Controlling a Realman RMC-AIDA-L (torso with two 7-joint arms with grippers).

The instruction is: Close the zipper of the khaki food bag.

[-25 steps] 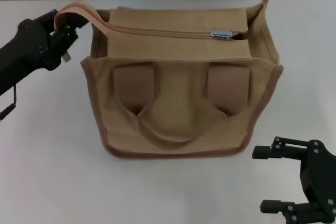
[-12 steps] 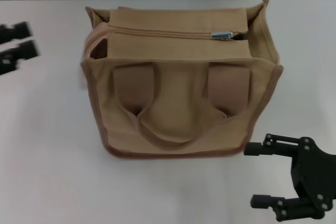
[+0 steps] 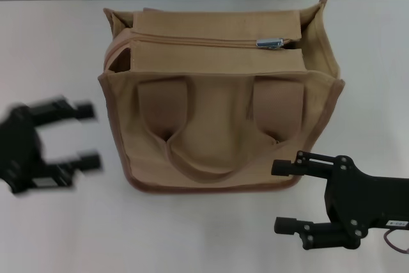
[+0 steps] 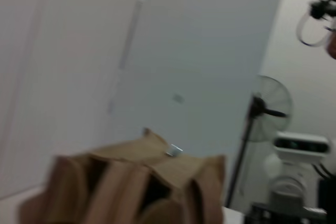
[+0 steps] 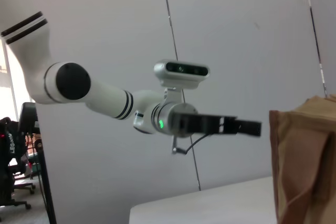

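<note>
The khaki food bag (image 3: 220,126) stands upright mid-table, its two handle straps lying down its near face. The zipper (image 3: 198,41) runs along the top, and its silver slider (image 3: 270,43) sits near the right end with a short dark gap beyond it. Blurred and holding nothing, my left gripper (image 3: 89,137) is open just left of the bag's near-left corner. My right gripper (image 3: 278,196) is open and empty by the bag's near-right corner. The left wrist view shows the bag (image 4: 131,187) and the slider (image 4: 173,151). The right wrist view shows the bag's edge (image 5: 307,166).
The white table (image 3: 57,222) stretches around the bag, with a tiled wall behind it. The bag's left end flap (image 3: 118,55) stands slightly open. In the right wrist view the left arm (image 5: 94,93) reaches toward the bag.
My left gripper let go of the bag's left end flap, pulled away and dropped down beside the near-left corner. My right gripper moved left toward the bag.
</note>
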